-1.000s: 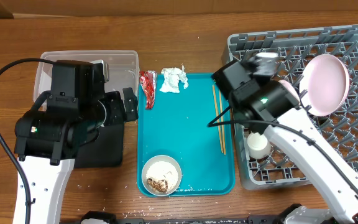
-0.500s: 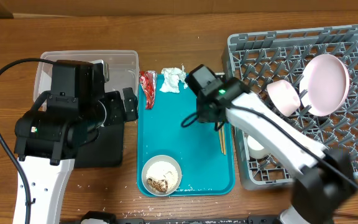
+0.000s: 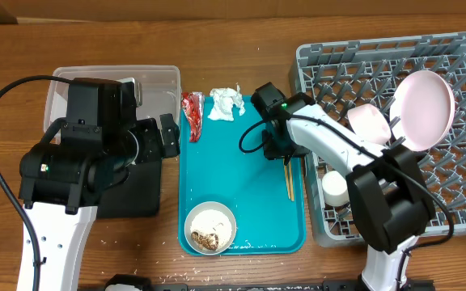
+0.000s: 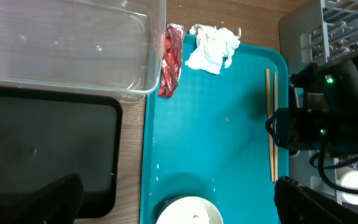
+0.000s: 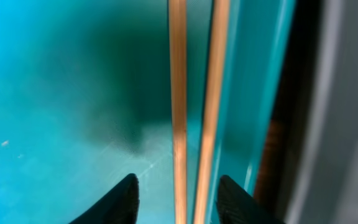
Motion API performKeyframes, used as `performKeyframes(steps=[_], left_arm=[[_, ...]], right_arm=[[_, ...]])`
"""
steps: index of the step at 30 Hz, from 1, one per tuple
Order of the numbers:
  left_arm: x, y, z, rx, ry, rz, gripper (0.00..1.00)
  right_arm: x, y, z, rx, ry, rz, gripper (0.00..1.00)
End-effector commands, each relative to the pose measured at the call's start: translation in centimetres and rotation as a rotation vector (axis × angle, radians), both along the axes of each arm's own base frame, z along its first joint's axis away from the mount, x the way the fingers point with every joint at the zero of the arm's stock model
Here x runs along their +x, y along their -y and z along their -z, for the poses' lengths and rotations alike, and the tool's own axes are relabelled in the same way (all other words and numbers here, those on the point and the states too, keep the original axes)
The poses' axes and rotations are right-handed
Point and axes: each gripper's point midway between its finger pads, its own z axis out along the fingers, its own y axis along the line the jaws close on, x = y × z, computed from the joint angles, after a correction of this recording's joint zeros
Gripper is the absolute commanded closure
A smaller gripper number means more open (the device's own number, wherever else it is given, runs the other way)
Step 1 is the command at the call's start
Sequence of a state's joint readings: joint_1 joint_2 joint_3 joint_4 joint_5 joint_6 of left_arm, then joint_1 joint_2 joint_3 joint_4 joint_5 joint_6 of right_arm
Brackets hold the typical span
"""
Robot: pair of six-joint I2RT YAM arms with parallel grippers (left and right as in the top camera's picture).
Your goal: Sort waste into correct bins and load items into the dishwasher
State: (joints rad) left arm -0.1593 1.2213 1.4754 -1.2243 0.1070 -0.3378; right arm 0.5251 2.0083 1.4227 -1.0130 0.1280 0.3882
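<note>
Two wooden chopsticks (image 3: pixel 288 174) lie along the right edge of the teal tray (image 3: pixel 233 178). My right gripper (image 3: pixel 283 152) is low over them, closing. In the right wrist view its fingertips (image 5: pixel 180 199) straddle both chopsticks (image 5: pixel 178 93). My left gripper (image 3: pixel 168 137) is open and empty, high over the left side; its wrist view (image 4: pixel 179 205) looks down on the clear tub and the black and teal trays. The red wrapper (image 3: pixel 192 113) and white napkin (image 3: pixel 226 103) lie at the tray's far end. The white bowl (image 3: pixel 210 228) holds brown scraps.
The clear tub (image 3: pixel 156 89) and black tray (image 3: pixel 132 194) are at the left, partly under my left arm. The grey dish rack (image 3: pixel 459 194) at the right holds the pale pink plate (image 3: pixel 424 109), pink bowl (image 3: pixel 369 125) and white cup (image 3: pixel 335 188).
My right arm swung left from over the rack and came down onto the tray, its closing fingers now around the chopsticks. The left arm has not moved.
</note>
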Motion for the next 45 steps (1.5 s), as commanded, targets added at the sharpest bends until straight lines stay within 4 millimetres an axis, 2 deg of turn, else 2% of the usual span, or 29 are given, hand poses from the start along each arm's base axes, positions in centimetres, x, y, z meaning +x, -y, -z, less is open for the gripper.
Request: performKeyframes(steps=[1, 6, 11, 13, 16, 18, 21, 24, 26, 29, 32, 34, 38, 42, 45], left_arm=[[0.2, -0.2, -0.3, 0.004, 0.01, -0.013, 0.0], [0.2, -0.2, -0.3, 0.004, 0.01, -0.013, 0.0], [0.2, -0.2, -0.4, 0.003, 0.011, -0.013, 0.0], [0.2, -0.2, -0.3, 0.004, 0.01, -0.013, 0.0], [0.2, -0.2, -0.4, 0.003, 0.011, -0.013, 0.0], [0.2, -0.2, -0.3, 0.004, 0.01, -0.013, 0.0], [0.2, -0.2, -0.3, 0.004, 0.01, -0.013, 0.0], [0.2, -0.2, -0.3, 0.004, 0.01, -0.013, 0.0], [0.2, -0.2, -0.4, 0.003, 0.011, -0.013, 0.0], [0.2, -0.2, -0.3, 0.004, 0.01, -0.013, 0.0], [0.2, -0.2, -0.3, 0.004, 0.01, -0.013, 0.0], [0.2, -0.2, -0.3, 0.004, 0.01, -0.013, 0.0], [0.2, -0.2, -0.3, 0.004, 0.01, -0.013, 0.0], [0.2, -0.2, -0.3, 0.004, 0.01, -0.013, 0.0], [0.2, -0.2, -0.3, 0.004, 0.01, -0.013, 0.0]], right_arm=[[-1.0, -1.0, 2.1, 0.032, -0.079, -0.052, 0.63], [-1.6, -1.7, 2.9, 0.025, -0.097, -0.081, 0.72], [-1.9, -2.2, 2.9, 0.023, -0.097, -0.096, 0.73], [-2.0, -2.2, 2.9, 0.023, -0.098, -0.088, 0.96], [-2.0, -2.2, 2.6, 0.024, -0.097, -0.08, 0.96], [-1.9, -2.3, 1.7, 0.026, -0.094, -0.065, 0.96], [-1.2, -2.7, -1.1, 0.051, -0.05, -0.068, 0.96], [-0.3, -3.2, -5.2, 0.102, 0.035, -0.071, 0.96], [0.7, -3.1, -8.8, 0.142, 0.126, -0.066, 0.96], [2.4, -1.2, -12.9, 0.139, 0.274, -0.023, 0.96], [4.5, 2.3, -15.2, 0.068, 0.392, 0.05, 0.96], [5.4, 3.8, -15.3, 0.042, 0.407, 0.035, 0.96], [6.5, 6.5, -13.1, -0.007, 0.364, 0.034, 0.96], [7.1, 8.1, -10.7, -0.045, 0.305, 0.032, 0.96], [7.3, 8.9, -10.2, -0.062, 0.292, 0.037, 0.96]])
